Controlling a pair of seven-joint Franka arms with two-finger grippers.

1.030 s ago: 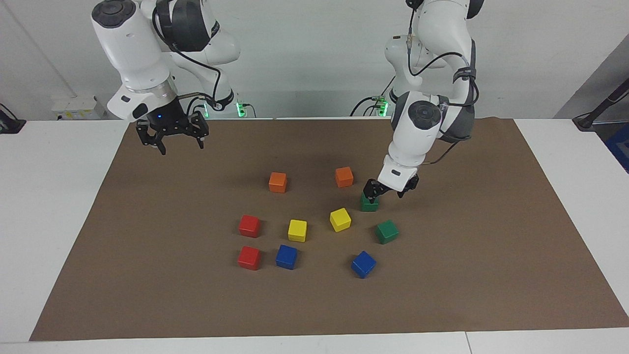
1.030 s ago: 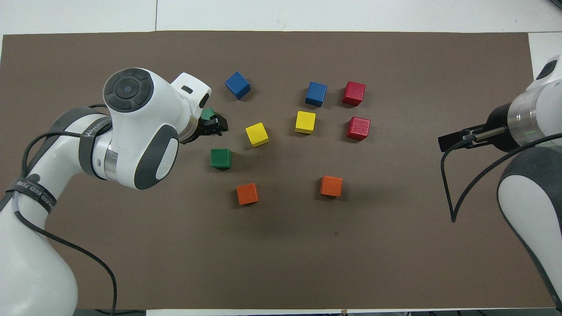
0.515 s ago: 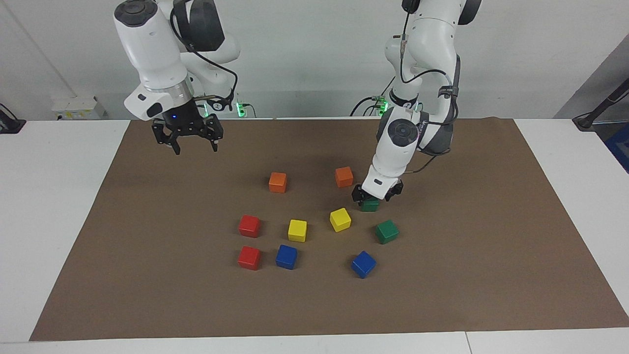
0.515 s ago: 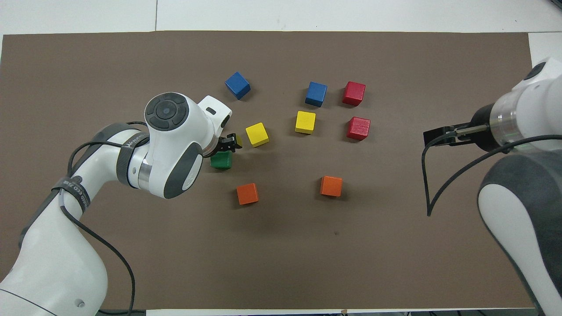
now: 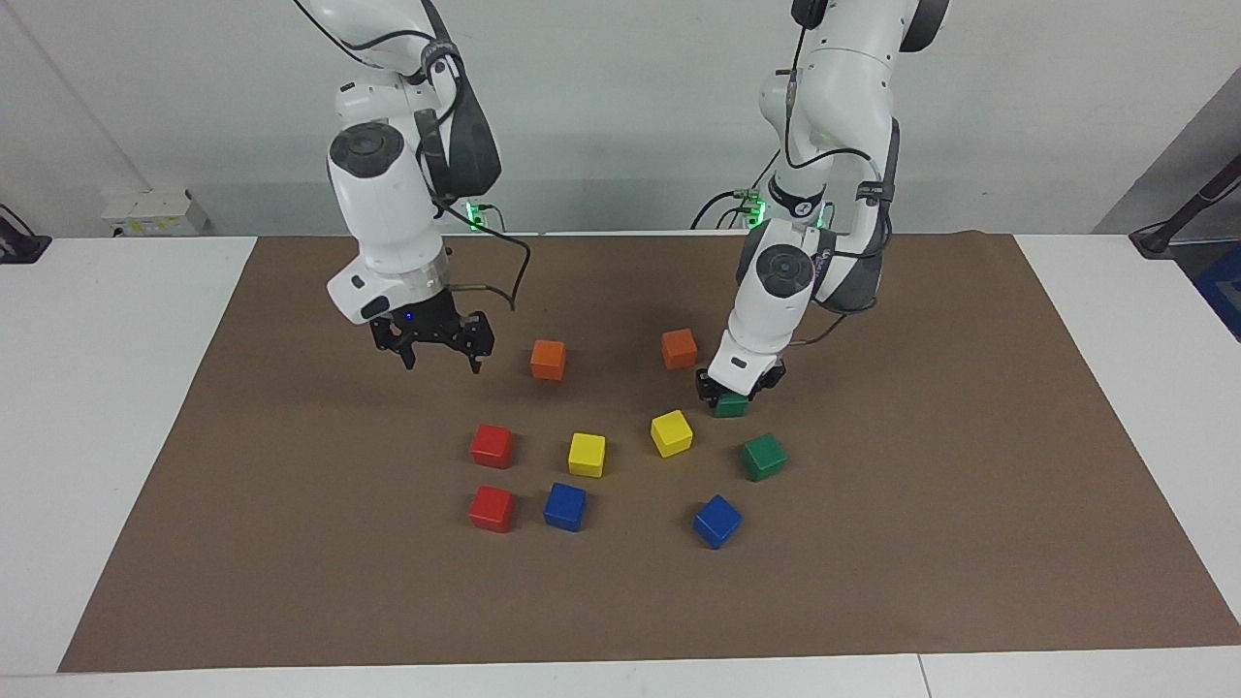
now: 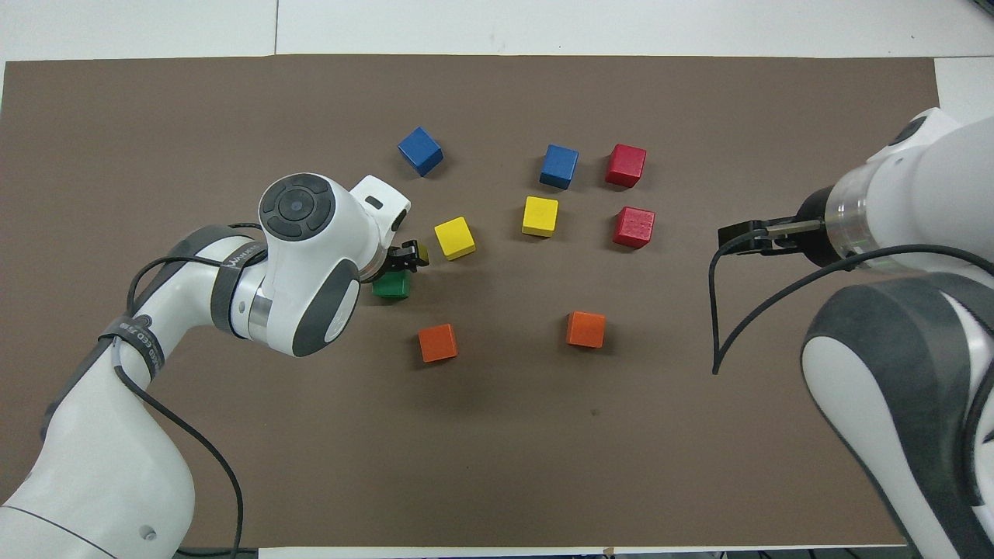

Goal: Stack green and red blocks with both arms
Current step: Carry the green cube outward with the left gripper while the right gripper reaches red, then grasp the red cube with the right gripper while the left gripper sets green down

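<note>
A white table (image 5: pixel 107 388) carries a big brown paper mat (image 5: pixel 291 543) that covers most of its top. Two large white jointed arms with dark grey joint covers lean in over it. The left arm (image 5: pixel 824 145) bends down steeply to the mat; the right arm (image 5: pixel 388 194) hangs over the mat toward its own end of the table.

The left gripper (image 5: pixel 734 393), small and black, sits down on a dark green glossy cube (image 5: pixel 732 405) just beside one orange cube (image 5: pixel 679 349) — its fingers are closing in on that green cube, which rests on the mat. In the overhead view the arm's wrist covers most of the gripper (image 6: pixel 404 260), and only part of the cube (image 6: pixel 390 287) shows under it.

The right gripper (image 5: pixel 436 361) hovers above bare mat, near the other orange cube (image 5: pixel 548 359), with its jaws spread wide and nothing between them.

The second dark green cube (image 5: pixel 763 457) lies loose on the mat, farther from the robots than the one at the left gripper. The two bright red glossy cubes (image 5: pixel 492 446) (image 5: pixel 492 509) sit one beside the other toward the right arm's end — apart, not stacked. Between reds and greens lie two yellow cubes (image 5: pixel 587 455) (image 5: pixel 671 433), and farther out two blue cubes (image 5: pixel 565 506) (image 5: pixel 717 521).
</note>
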